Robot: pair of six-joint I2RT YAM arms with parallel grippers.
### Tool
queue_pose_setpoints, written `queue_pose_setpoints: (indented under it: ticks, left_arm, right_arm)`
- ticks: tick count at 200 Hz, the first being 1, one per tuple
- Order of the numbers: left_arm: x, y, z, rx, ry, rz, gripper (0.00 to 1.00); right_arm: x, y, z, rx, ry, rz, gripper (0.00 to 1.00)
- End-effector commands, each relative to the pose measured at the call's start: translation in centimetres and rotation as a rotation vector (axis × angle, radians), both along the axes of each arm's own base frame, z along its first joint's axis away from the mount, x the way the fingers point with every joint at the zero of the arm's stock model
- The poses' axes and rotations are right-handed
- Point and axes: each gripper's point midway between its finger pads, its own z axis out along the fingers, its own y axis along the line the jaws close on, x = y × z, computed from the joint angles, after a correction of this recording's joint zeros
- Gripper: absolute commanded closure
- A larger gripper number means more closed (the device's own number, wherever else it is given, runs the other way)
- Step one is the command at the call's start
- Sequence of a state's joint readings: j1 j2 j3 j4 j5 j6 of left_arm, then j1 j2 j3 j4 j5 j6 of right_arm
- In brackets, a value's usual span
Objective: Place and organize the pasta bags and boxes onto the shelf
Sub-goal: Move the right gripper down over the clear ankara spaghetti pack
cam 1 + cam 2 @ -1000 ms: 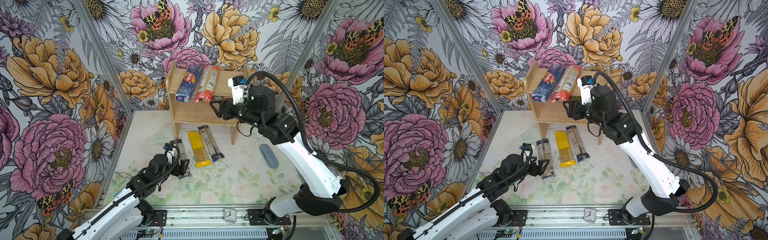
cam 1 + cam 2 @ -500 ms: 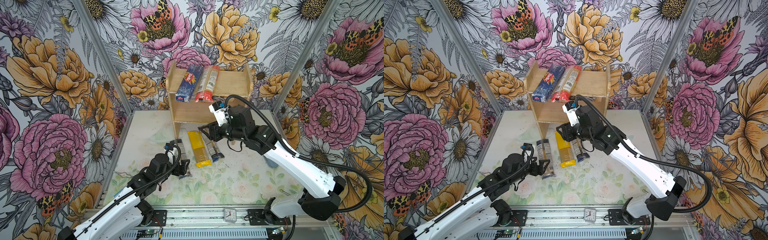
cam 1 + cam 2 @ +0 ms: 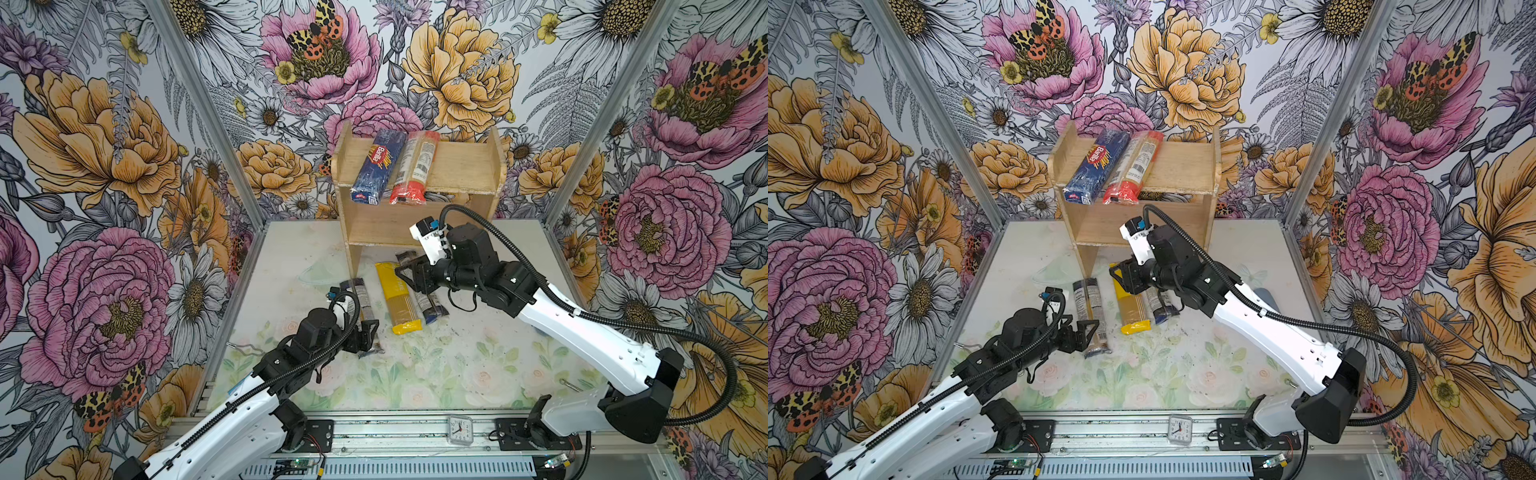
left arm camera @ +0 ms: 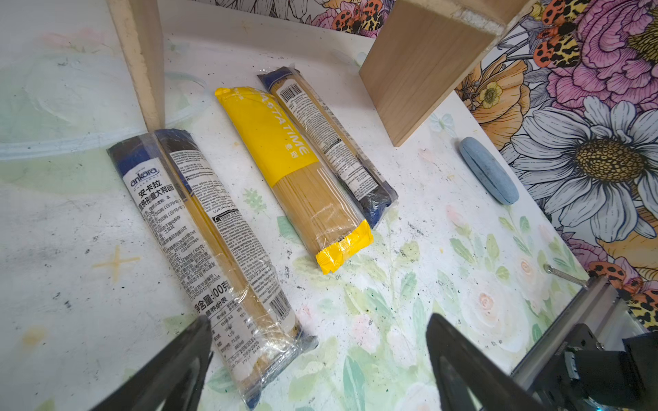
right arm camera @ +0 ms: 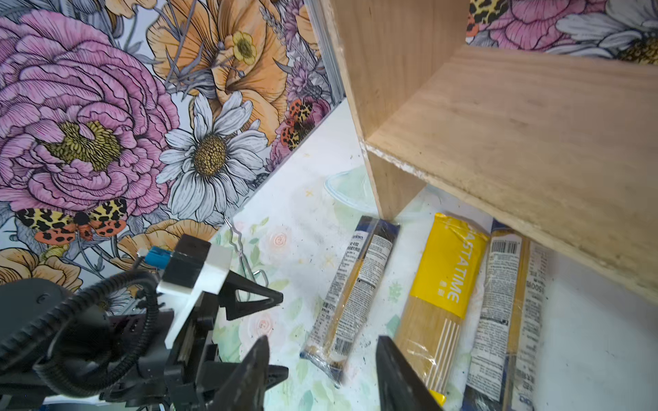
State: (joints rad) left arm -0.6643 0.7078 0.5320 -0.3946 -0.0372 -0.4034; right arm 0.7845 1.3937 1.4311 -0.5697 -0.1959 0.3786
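The light-wood shelf (image 3: 457, 166) holds a dark blue Barilla box (image 3: 376, 166) and a red-ended bag (image 3: 413, 168) on its upper tier. Three pasta bags lie on the table in front of it: a grey-labelled one (image 3: 360, 297), a yellow-ended one (image 3: 397, 297) and a second grey-labelled one (image 3: 428, 303). My left gripper (image 3: 370, 336) is open at the near end of the left grey-labelled bag (image 4: 203, 227), which lies beside one finger (image 4: 192, 356). My right gripper (image 3: 409, 274) hovers open and holds nothing, over the far part of the yellow-ended bag (image 5: 445, 270).
A grey-blue oval object (image 4: 487, 170) lies on the table right of the shelf's leg (image 4: 420, 71). A clear plastic piece (image 3: 316, 272) sits left of the shelf. A small clock (image 3: 459, 430) stands on the front rail. Flowered walls close in the back and both sides.
My right arm has come down from the shelf's upper tier to well above the bags on the table, and its jaws have narrowed. My left gripper has opened a little wider.
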Motion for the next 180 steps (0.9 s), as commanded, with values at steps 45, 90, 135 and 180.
queue_pose_setpoints:
  ticks: [45, 90, 135, 180]
  left_arm:
    - [-0.1, 2.2, -3.3, 0.013, 0.118, 0.113, 0.01]
    - [-0.5, 3.6, -4.8, -0.003, 0.174, 0.187, 0.01]
    - [-1.1, 5.5, -5.6, -0.017, 0.204, 0.265, 0.01]
    - [-1.4, 6.7, -5.7, -0.038, 0.203, 0.313, 0.01]
  right_arm:
    - [-2.3, 0.2, -6.4, -0.001, 0.085, -0.020, 0.38]
    - [-3.2, 1.9, -12.8, -0.113, 0.126, -0.071, 0.31]
    - [-3.0, 5.0, -17.4, -0.180, 0.166, -0.085, 0.25]
    - [-1.9, 7.5, -20.2, -0.214, 0.196, -0.096, 0.18]
